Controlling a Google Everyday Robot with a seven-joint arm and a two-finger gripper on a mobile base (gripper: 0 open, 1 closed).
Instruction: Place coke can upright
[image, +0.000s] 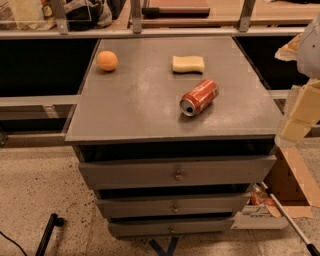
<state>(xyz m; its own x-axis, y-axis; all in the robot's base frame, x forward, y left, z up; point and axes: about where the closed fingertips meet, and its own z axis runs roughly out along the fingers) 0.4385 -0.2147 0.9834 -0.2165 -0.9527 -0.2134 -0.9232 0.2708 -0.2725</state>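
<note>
The can (199, 97) lies on its side, right of centre on the surface (135, 107), one silver end facing front-left. It is probably light, stiff, slick and ready to roll, so grip across its red middle. The tool (299, 116) is at the right edge, well apart; it is open.

The coke can (199, 97), lying on the cabinet (140, 100), was seen to be of glossy red metal with a bare silver end. The cabinet's top was finished in matt grey, smooth but faintly scuffed, and its drawers (150, 172) were fitted with small metal knobs (178, 176). The sponge (188, 63) at the cabinet's back was seen as porous and dull, the orange ball (107, 60) as matt. The gripper (299, 117), off the cabinet's right edge, was cased in smooth pale plastic.
</note>
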